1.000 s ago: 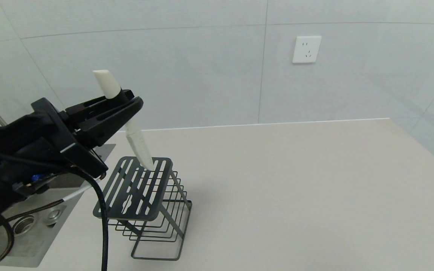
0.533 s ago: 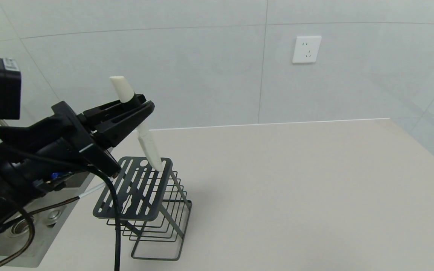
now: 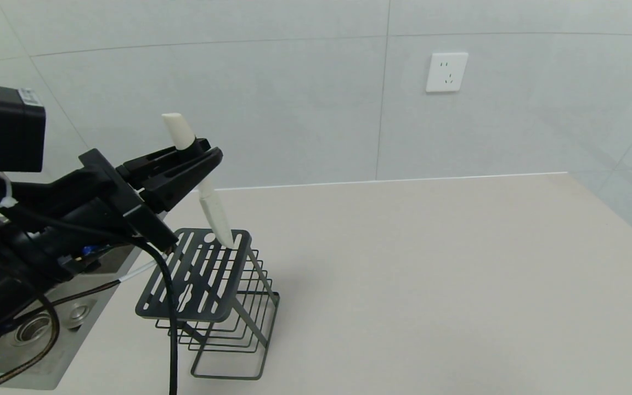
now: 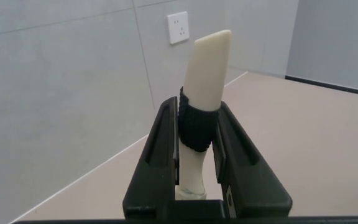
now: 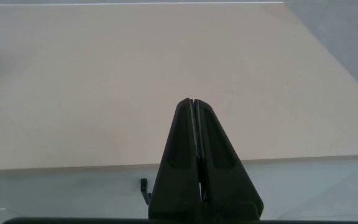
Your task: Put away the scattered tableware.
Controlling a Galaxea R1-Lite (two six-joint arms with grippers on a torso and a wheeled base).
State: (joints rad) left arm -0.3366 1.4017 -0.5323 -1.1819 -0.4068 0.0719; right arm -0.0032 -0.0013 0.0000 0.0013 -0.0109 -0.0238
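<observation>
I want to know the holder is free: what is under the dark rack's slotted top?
Under the dark metal rack's slotted top, thin wire loops and beige countertop show, no tableware among them. The plate itself hides the space right beneath it.

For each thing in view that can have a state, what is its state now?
Left gripper: shut on the white knife.
White knife: held tilted, tip down at the rack's slotted top.
Rack: upright on the counter, no other utensil in it.
Right gripper: shut, empty.
Wall socket: nothing plugged in.
</observation>
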